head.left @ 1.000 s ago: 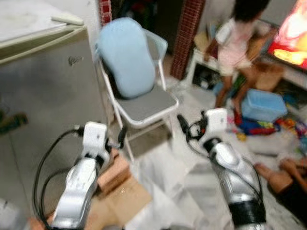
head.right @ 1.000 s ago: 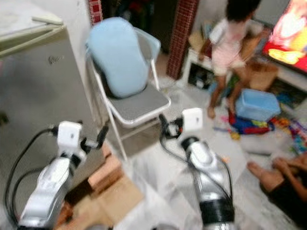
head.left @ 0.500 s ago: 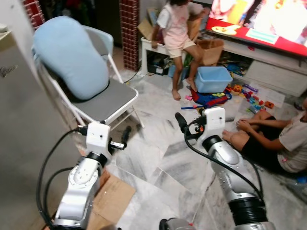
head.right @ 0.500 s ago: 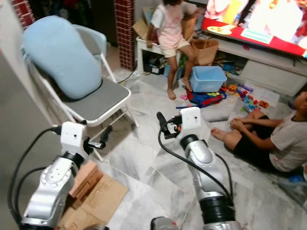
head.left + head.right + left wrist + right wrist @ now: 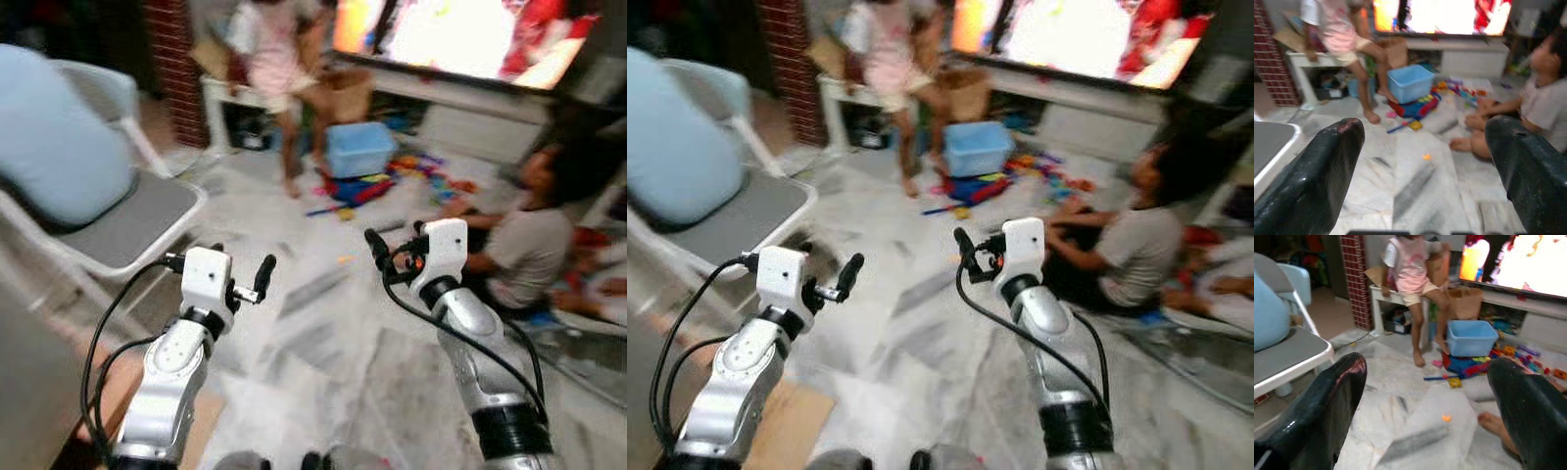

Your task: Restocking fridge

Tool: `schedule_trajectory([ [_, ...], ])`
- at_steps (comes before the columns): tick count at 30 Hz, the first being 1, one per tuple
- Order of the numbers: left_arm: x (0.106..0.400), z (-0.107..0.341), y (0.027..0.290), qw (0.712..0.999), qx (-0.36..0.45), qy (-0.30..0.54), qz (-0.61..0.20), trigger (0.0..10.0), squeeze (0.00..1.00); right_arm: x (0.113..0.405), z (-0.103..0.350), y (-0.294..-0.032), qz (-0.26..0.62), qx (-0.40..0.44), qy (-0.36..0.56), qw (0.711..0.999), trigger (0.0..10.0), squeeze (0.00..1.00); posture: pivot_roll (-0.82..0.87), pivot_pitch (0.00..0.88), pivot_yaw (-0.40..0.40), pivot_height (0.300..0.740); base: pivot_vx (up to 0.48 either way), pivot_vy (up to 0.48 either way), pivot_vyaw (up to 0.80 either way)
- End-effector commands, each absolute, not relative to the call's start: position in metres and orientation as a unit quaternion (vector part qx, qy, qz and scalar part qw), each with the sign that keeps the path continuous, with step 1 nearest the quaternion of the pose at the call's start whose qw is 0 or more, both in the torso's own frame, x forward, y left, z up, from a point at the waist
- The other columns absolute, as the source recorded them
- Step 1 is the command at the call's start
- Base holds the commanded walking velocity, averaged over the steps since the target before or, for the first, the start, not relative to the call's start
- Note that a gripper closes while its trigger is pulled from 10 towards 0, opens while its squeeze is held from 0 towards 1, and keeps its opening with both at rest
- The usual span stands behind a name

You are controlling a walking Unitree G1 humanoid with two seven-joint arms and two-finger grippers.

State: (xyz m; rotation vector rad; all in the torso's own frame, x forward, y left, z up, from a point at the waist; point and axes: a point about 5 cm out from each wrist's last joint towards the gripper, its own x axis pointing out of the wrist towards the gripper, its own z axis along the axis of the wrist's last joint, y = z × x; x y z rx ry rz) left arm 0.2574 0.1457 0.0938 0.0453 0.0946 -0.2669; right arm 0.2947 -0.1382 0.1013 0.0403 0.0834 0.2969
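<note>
Blurred marble floor (image 5: 323,333) — toys (image 5: 382,181) indistinct.

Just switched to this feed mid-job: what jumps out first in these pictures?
The bright television screen glows at the far side, with one person sitting before it by a blue plastic bin and scattered toys on the marble floor. Another person sits on the floor to the right. Nearer, the left gripper and right gripper are raised with jaws open and empty; a folding chair with a blue cushion stands left.
</note>
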Motion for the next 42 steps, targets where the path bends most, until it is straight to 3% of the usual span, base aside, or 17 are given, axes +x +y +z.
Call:
schedule_trajectory([
  [1,0.257,0.095,0.142,0.989,0.018,0.045,-0.142,10.0,0.0,0.297,0.107,-0.142,0.14,0.015,0.032,0.989,10.0,0.0,0.03,0.0,-0.012,0.74,0.0,-0.266,-0.8],
  [11,0.257,0.095,0.142,0.988,0.015,0.045,-0.145,10.0,0.0,0.296,0.107,-0.143,0.137,0.013,0.032,0.99,10.0,0.0,0.02,0.0,-0.011,0.74,0.0,-0.213,-0.8],
  [42,0.261,0.099,0.143,0.988,-0.004,0.032,-0.15,10.0,0.0,0.298,0.116,-0.146,0.116,0.013,0.011,0.993,10.0,0.0,0.01,0.0,-0.005,0.74,0.033,0.0,-0.8],
])
